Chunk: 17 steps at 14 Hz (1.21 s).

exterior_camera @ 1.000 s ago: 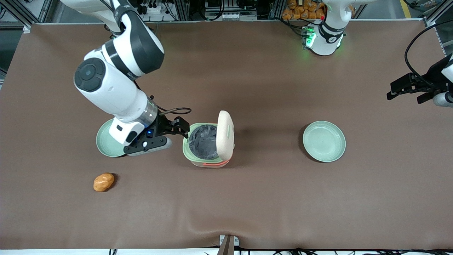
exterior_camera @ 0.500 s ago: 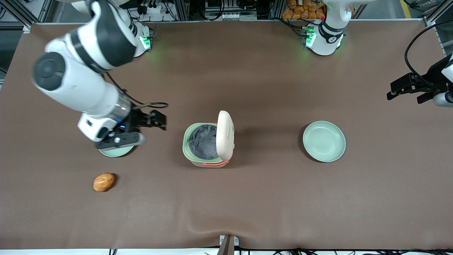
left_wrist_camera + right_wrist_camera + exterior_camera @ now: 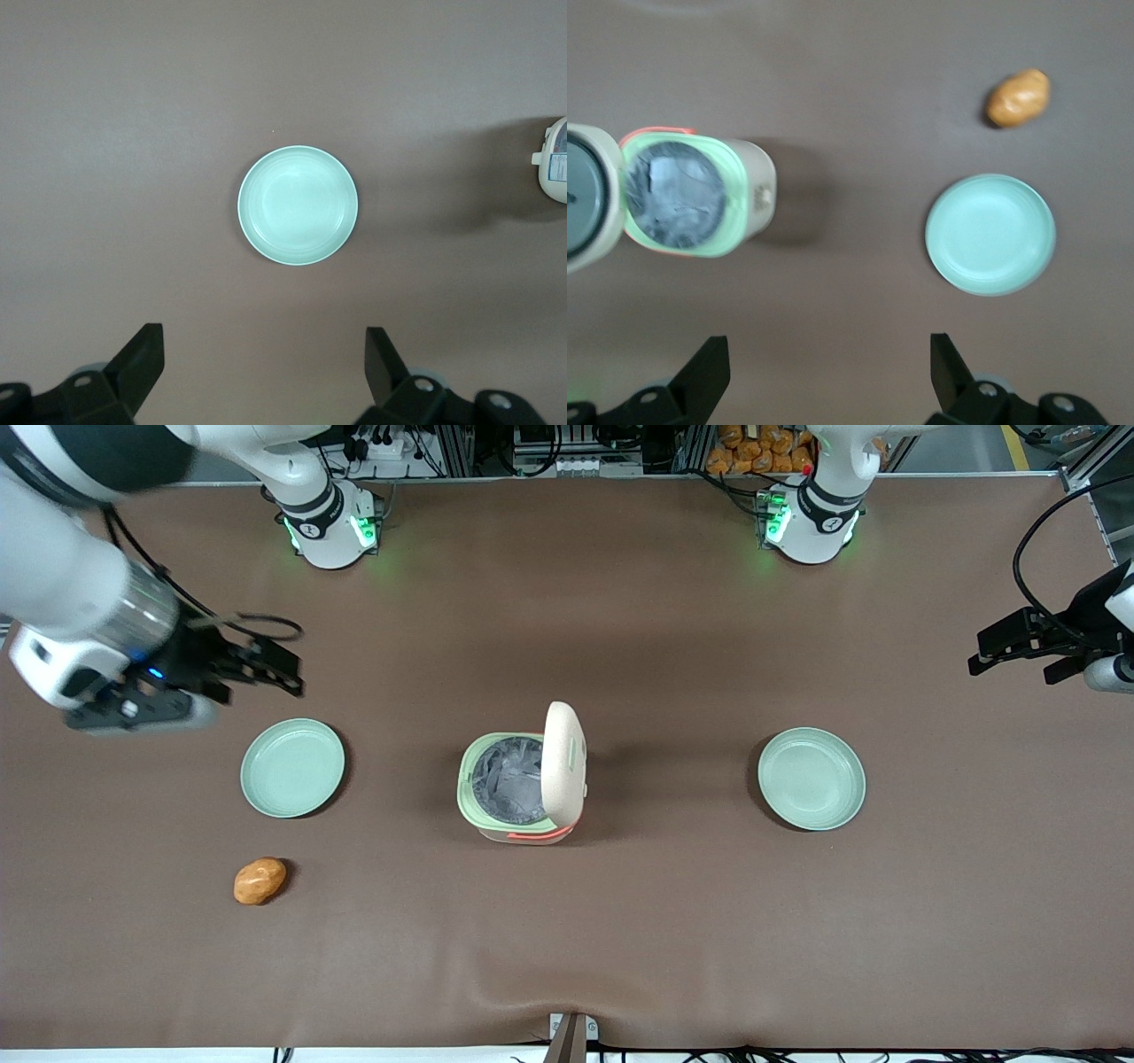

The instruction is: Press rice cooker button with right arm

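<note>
Mint-green plates (image 3: 292, 768), two, one open rice cooker (image 3: 521, 786), one potato (image 3: 260, 880), gripper (image 3: 282, 671) raised, jaws spread empty.

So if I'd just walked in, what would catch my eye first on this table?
Probably the rice cooker in the middle of the table, its cream lid standing open over a silvery pot. A mint-green plate lies toward the working arm's end, an orange lump nearer the front camera than it. The black claw hangs open above the table, well clear of the cooker.
</note>
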Tool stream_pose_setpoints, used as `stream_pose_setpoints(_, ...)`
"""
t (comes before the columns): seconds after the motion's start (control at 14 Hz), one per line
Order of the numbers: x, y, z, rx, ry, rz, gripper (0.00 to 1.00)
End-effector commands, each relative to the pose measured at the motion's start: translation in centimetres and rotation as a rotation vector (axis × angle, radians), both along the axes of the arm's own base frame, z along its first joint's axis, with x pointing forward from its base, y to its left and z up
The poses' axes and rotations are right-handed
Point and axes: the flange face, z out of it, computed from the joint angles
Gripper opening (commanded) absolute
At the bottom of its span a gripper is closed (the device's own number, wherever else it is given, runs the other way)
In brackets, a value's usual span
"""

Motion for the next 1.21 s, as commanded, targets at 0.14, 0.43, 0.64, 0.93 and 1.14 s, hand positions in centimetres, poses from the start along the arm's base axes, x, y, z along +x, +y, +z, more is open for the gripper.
stream_pose_setpoints(0.14, -3.7, -5.3, 3.4, -0.108, 0.034, -0.06, 1.0)
stream_pose_setpoints(0.43, -4.8, -8.3, 4.2, -0.095, 0.055, -0.109, 1.0)
stream_pose_setpoints(0.64, -5.8, -10.8, 4.7, -0.087, 0.078, -0.043, 1.0)
stream_pose_setpoints(0.93, -5.7, -14.3, 4.5, -0.088, 0.082, -0.04, 1.0)
stream_pose_setpoints(1.14, -5.8, -14.1, 4.6, -0.09, 0.079, -0.038, 1.0)
